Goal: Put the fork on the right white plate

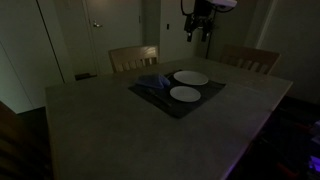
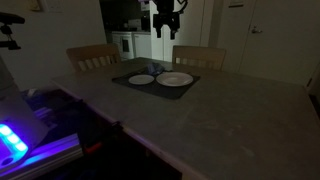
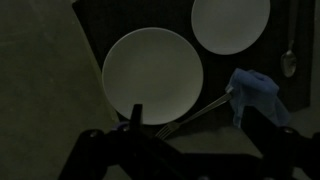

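Two white plates lie on a dark placemat (image 1: pixel 205 95). In the wrist view one plate (image 3: pixel 152 75) fills the middle and the second plate (image 3: pixel 230 25) is at the top right. The fork (image 3: pixel 190 113) lies on the mat beside the near plate's edge, its handle end under a blue cloth (image 3: pixel 255 92). My gripper (image 3: pixel 190 135) is open and empty, high above the table over the fork. It shows in both exterior views (image 1: pixel 197 32) (image 2: pixel 165 22), above the plates (image 1: pixel 185 94) (image 2: pixel 175 79). The fork is too dark to make out there.
A spoon (image 3: pixel 289 62) lies on the mat's edge beside the cloth. Two wooden chairs (image 1: pixel 133 57) (image 1: pixel 250 58) stand behind the table (image 1: pixel 100 120). The room is very dark. A blue-lit device (image 2: pixel 15 140) sits near one table corner.
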Robot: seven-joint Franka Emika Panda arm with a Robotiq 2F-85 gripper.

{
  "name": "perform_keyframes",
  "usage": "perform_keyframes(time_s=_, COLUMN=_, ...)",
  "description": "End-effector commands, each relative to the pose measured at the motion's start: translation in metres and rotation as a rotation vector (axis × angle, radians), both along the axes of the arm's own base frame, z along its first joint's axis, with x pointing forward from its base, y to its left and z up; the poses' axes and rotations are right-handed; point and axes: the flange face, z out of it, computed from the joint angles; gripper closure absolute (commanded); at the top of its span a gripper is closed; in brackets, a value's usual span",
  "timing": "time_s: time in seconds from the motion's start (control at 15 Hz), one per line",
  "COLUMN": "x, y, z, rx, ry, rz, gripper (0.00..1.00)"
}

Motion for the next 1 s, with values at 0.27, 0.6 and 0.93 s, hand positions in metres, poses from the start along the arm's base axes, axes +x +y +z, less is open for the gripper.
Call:
perform_keyframes(time_s=0.27, x=0.026, y=0.027, z=-0.025, rx=0.028, ry=0.015, rz=-0.104, gripper=0.00)
perform_keyframes(time_s=0.6, x=0.042, y=0.048, z=-0.057, rx=0.049, ry=0.055, rz=-0.332, gripper=0.00)
perform_keyframes(time_s=0.93, x=0.042, y=0.059, z=-0.072, rx=0.096, ry=0.079, rz=-0.449, gripper=0.00)
